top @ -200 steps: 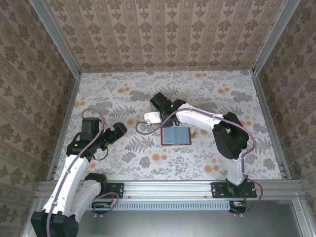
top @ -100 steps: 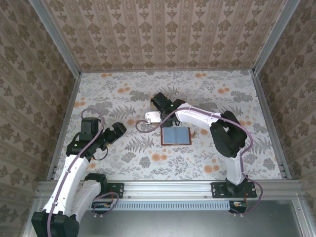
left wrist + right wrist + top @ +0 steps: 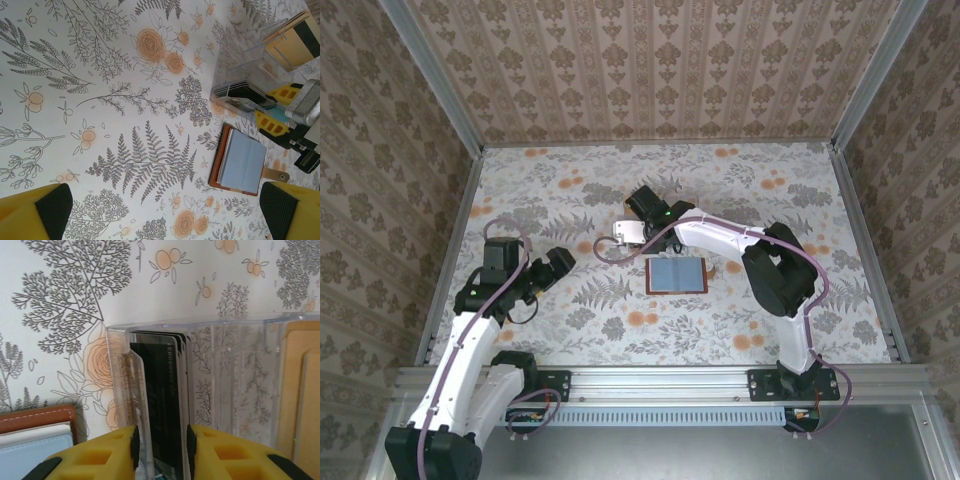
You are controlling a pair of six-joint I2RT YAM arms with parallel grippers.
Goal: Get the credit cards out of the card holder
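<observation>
Right gripper [image 3: 161,440], jaws slightly parted, straddles cards [image 3: 162,390] in the box [image 3: 225,365]. Left gripper [image 3: 165,210] gapes wide, left of holder [image 3: 240,162].

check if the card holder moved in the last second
No. The card holder lies open in the same spot, its near edge equally far above the orange flowers printed on the tablecloth.

Left claw [image 3: 558,265] spread wide, near own base; right claw [image 3: 160,447] extended forward, narrowly parted.
</observation>
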